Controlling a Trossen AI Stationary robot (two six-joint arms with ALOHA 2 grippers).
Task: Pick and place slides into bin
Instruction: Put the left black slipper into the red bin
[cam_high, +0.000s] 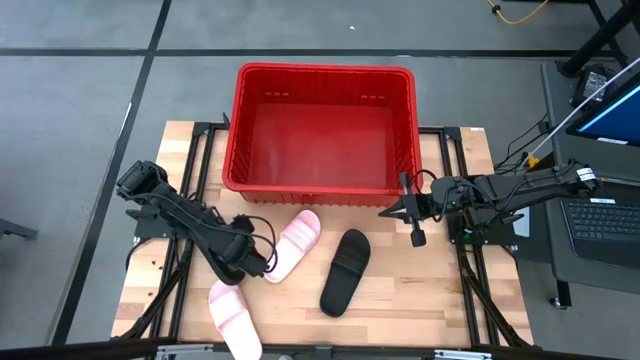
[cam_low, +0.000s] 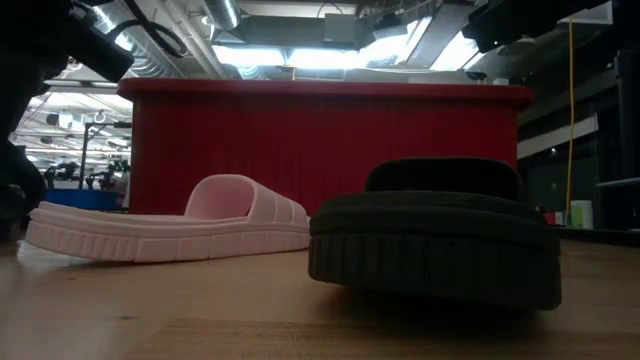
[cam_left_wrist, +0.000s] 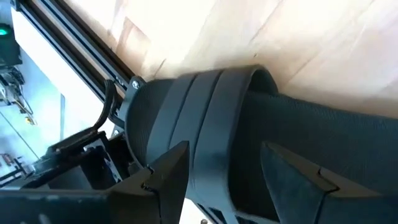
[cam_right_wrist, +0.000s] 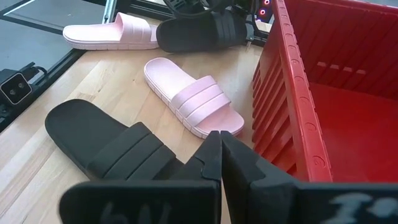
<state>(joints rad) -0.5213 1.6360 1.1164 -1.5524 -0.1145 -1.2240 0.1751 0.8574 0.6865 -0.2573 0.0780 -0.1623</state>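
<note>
left tool (cam_high: 252, 262) apart around black slide (cam_left_wrist: 261, 155) | right tool (cam_high: 412, 212) together | slides: two black, two pink | one bin (cam_high: 320, 80)

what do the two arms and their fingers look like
Both arms are dark, near-black, jointed links with black cables looped alongside. The left gripper and right gripper are black too. The right one's fingers are flat, matte, tapering wedges.
</note>
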